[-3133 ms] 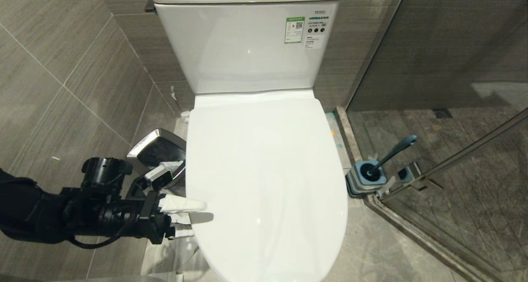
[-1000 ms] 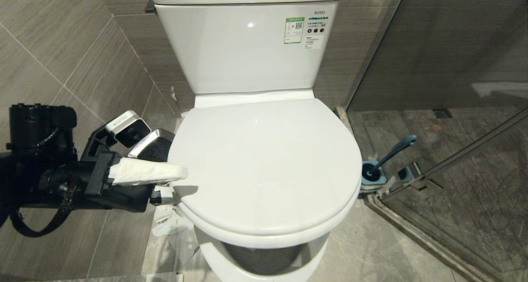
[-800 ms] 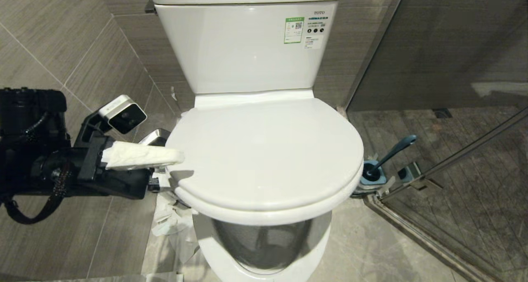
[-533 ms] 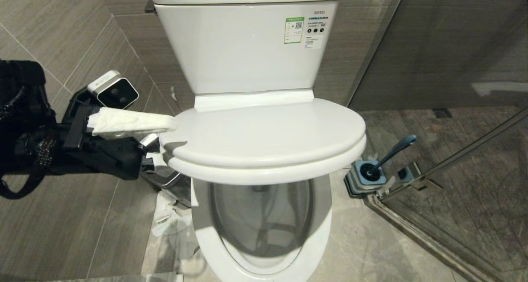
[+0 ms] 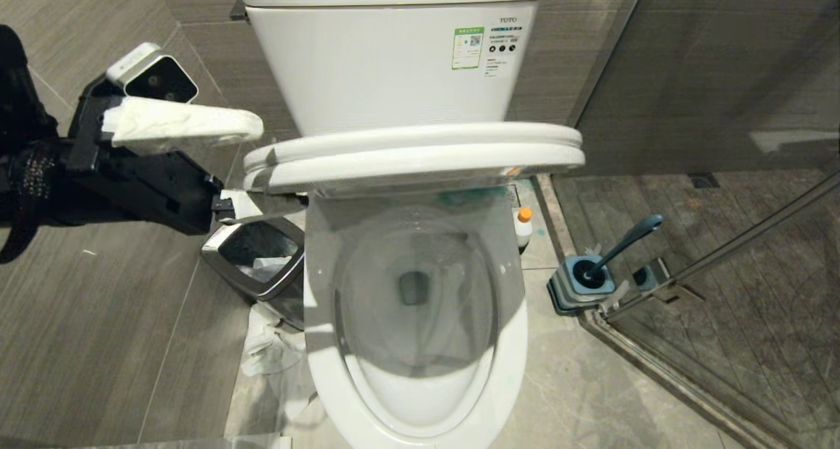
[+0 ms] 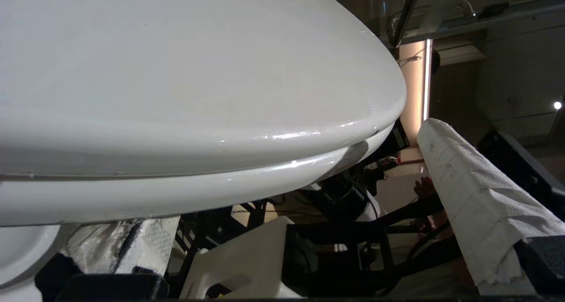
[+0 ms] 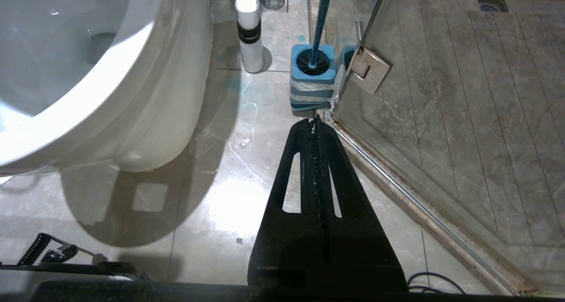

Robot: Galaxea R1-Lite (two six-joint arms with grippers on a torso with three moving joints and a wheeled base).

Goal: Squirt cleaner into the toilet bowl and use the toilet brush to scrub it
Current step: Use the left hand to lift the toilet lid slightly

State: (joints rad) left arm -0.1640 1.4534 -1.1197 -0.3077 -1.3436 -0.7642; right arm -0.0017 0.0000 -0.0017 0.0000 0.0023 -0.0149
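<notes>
Toilet bowl [image 5: 420,396]: glossy oval | left pincer [image 5: 216,167]: paper-wrapped, spread wide | right pincer [image 7: 314,124]: closed

The left tool [image 5: 230,167] reached in level from the upper left of the head view, fingers [image 5: 184,124] spread wide. The right tool [image 7: 314,123] hung pressed together.
</notes>
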